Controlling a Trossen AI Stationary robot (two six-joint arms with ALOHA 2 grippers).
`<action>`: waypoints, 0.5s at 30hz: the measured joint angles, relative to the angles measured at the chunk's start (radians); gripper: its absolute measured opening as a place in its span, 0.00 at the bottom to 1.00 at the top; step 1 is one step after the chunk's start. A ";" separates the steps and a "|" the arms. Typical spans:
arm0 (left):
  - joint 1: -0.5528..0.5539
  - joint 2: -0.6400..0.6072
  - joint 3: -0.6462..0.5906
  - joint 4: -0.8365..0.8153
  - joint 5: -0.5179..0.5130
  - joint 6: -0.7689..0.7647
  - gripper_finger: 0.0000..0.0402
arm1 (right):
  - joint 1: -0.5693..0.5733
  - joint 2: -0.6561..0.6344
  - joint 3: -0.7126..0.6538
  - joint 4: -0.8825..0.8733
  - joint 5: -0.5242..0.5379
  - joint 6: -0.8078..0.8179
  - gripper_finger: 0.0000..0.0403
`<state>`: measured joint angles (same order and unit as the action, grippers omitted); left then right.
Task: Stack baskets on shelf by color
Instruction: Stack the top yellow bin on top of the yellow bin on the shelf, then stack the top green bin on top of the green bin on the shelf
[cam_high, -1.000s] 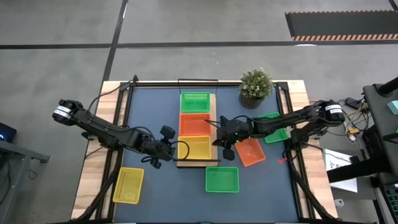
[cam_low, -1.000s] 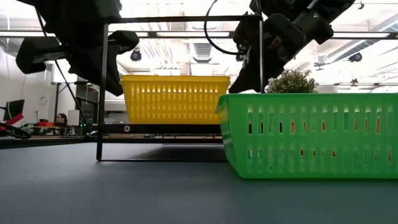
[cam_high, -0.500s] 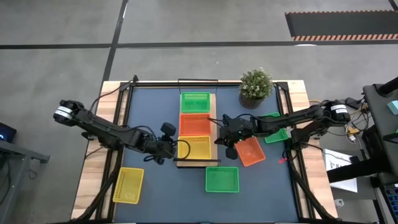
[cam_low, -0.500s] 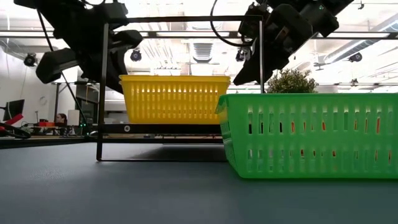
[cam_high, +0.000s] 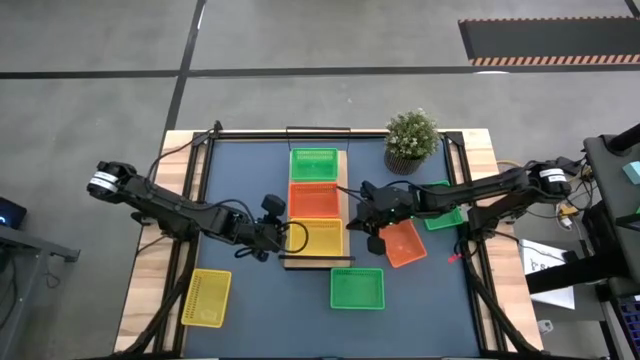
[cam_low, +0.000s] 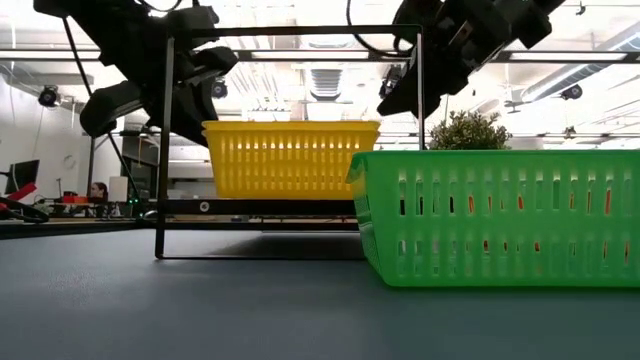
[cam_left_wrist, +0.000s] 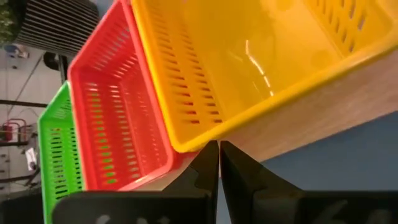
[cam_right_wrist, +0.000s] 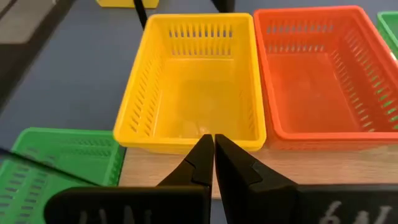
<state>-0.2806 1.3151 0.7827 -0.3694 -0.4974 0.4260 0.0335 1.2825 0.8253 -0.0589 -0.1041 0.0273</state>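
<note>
**Both hands pinched shut either side of the yellow basket on the shelf**

From the low view you really couldn't see much: the green basket (cam_low: 500, 215) up front blocked the shelf's right end, and the red-orange and green baskets behind the yellow basket (cam_high: 315, 238) were hidden.

Versus a second earlier, the yellow basket had slid a bit toward 3 o'clock on the shelf (cam_high: 343, 205). The left hand (cam_high: 279, 240) had followed it in from 9 o'clock, and the right hand (cam_high: 352, 222) had lifted slightly.

Both hands were pressed together, gripping nothing. On the tabletop (cam_high: 250, 310), a second yellow basket (cam_high: 205, 297) sat out at 7 o'clock, well apart, with bare mat between.
</note>
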 joint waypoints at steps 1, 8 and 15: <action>0.000 0.000 0.001 -0.003 -0.007 -0.001 0.00 | 0.004 -0.006 0.000 -0.008 0.000 -0.002 0.02; -0.012 -0.022 0.008 -0.058 -0.010 -0.002 0.00 | 0.017 -0.068 0.000 -0.116 0.032 0.010 0.02; -0.055 -0.101 0.033 -0.034 -0.010 -0.025 0.00 | 0.021 -0.155 0.091 -0.369 0.099 0.112 0.02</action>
<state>-0.3356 1.2137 0.8158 -0.4038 -0.5073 0.4008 0.0547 1.1270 0.9167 -0.4274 -0.0052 0.1393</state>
